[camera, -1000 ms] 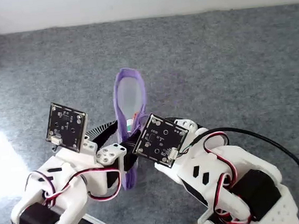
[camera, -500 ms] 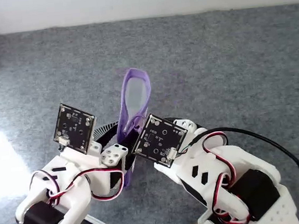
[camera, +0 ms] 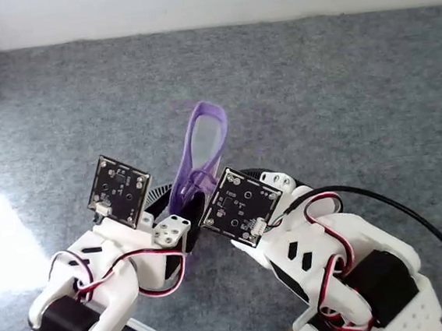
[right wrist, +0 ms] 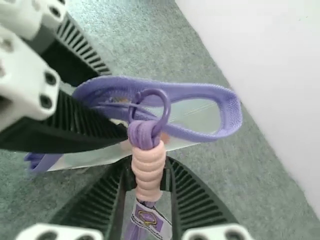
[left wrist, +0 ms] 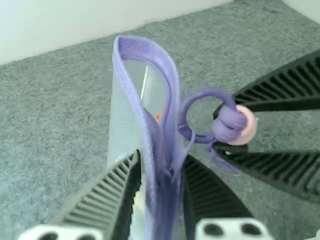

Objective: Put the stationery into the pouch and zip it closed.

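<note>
Presently we find the pouch (camera: pixel 203 145), translucent with purple zip edging, held between the two arms above the grey counter (camera: pixel 338 84). In the high view it stands on edge and leans away from the arm bases towards the wall (camera: pixel 205 3).

The left gripper (left wrist: pixel 160 165) has its fingers closed on the near end of the pouch, one ribbed finger pressed to each side. At that end the two zip edges lie together. Towards the far end they part and the mouth gapes in a long loop.

The right gripper (right wrist: pixel 147 167) has its fingers closed on the zip pull (right wrist: pixel 146 159), a pink ribbed bead on a knotted purple cord. A cord ring runs from the bead to the zip edge. In the left wrist view this bead sits just beside the pouch, between the right arm's black fingers.

Something orange (left wrist: pixel 158 118) shows through the translucent side of the pouch, along with a thin pale stick (left wrist: pixel 144 82). We cannot tell what either item is.

A black cable (camera: pixel 414 217) curves over the counter beside the right arm.
</note>
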